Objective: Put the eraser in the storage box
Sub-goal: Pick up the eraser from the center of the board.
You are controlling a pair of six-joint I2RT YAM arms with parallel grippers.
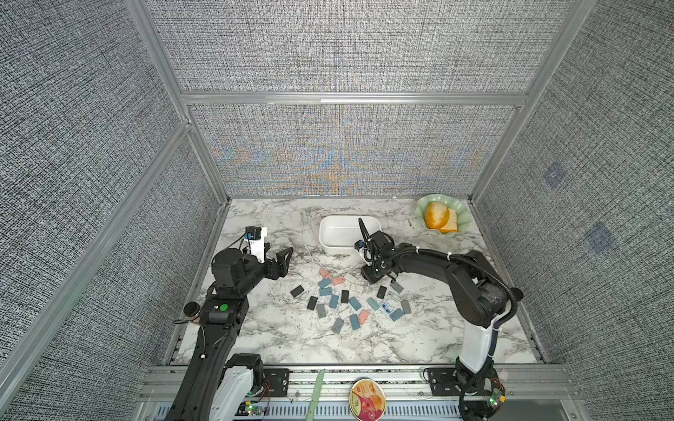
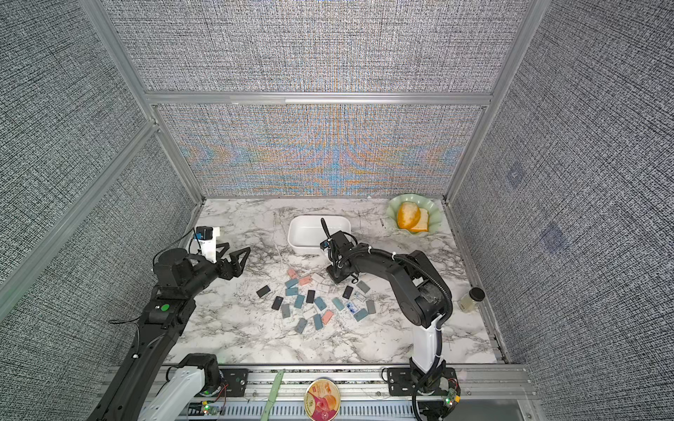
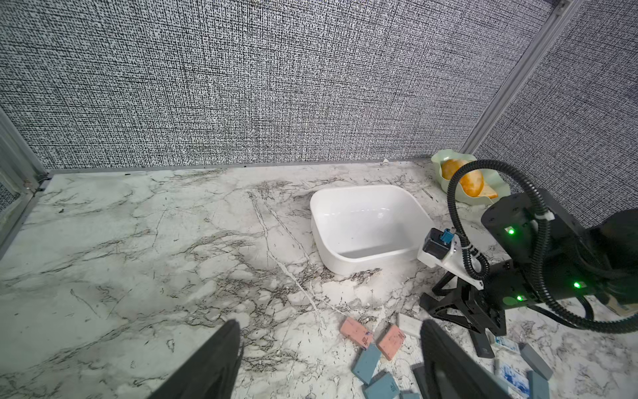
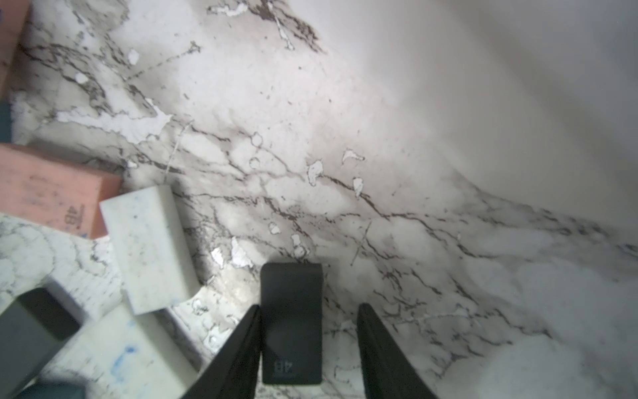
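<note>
One black eraser (image 4: 291,324) lies lengthwise between the part-open jaws of your right gripper (image 4: 309,306), not yet clamped. The storage box (image 1: 337,249) sits just far-left of it; your left gripper (image 3: 330,323) hangs wide and empty, farther away

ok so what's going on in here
The right claw is down on the marble table, at the edge of a scatter of erasers. Its jaws stand either side of a black eraser: one finger touches it and the other shows a gap, so it is not gripped yet. The white tub just beyond looks empty. The left claw hangs open off to the side, holding nothing.
</note>
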